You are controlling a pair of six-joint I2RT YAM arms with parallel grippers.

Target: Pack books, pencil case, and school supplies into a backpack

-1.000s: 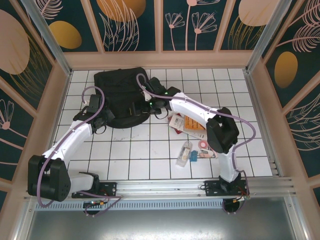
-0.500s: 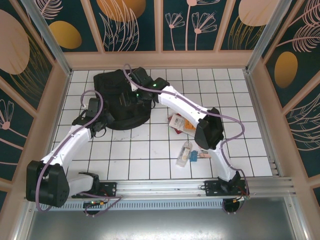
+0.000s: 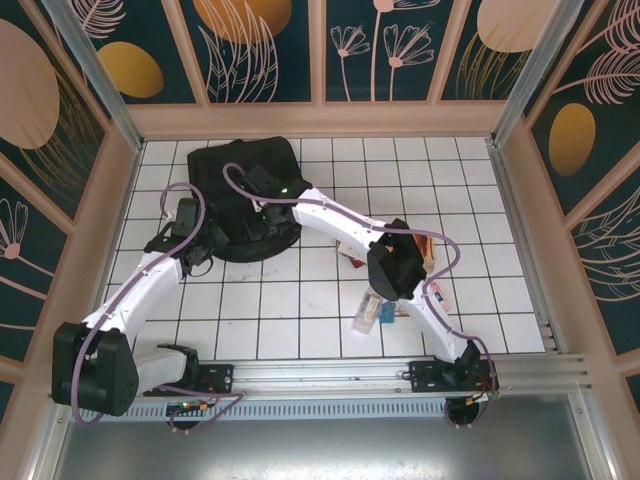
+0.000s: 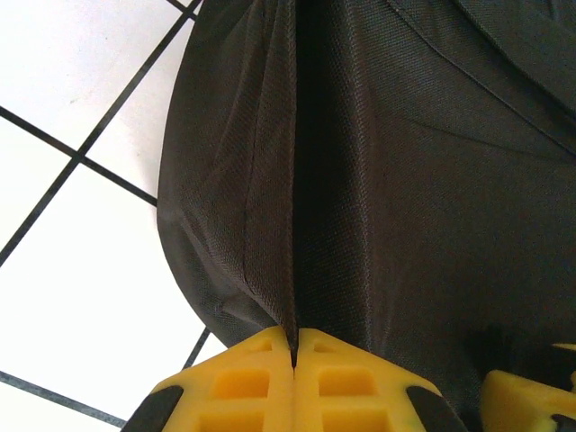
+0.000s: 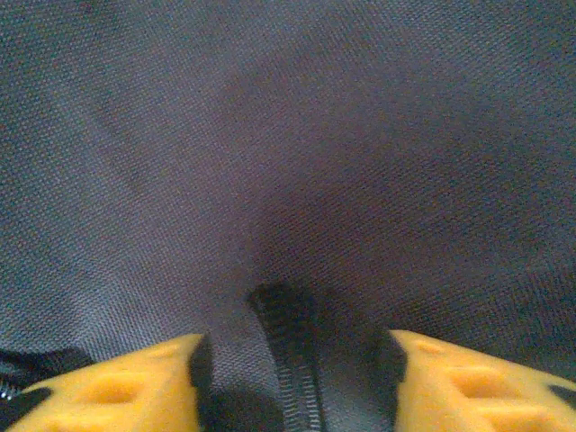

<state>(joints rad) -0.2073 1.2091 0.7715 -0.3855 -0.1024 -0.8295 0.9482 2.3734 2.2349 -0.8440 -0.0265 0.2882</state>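
The black backpack (image 3: 235, 190) lies at the back left of the tiled table. My left gripper (image 3: 203, 238) is at its near left edge, shut on a pinched fold of the backpack fabric (image 4: 297, 225). My right gripper (image 3: 258, 212) is down on top of the backpack, and its jaws stand open either side of a zip end (image 5: 286, 315) without touching it. The white and red book (image 3: 352, 248) and the orange book (image 3: 427, 247) lie to the right, partly under my right arm. A clear packet (image 3: 369, 310) of school supplies lies nearer the front.
My right arm stretches low across the table's middle, from its base over the books to the backpack. Wooden walls (image 3: 320, 118) close in the back and sides. White tiles (image 3: 270, 300) lie bare in front of the backpack.
My right arm has swung left and further onto the backpack, and its jaws have narrowed around the zip. The left gripper has stayed shut on the fabric.
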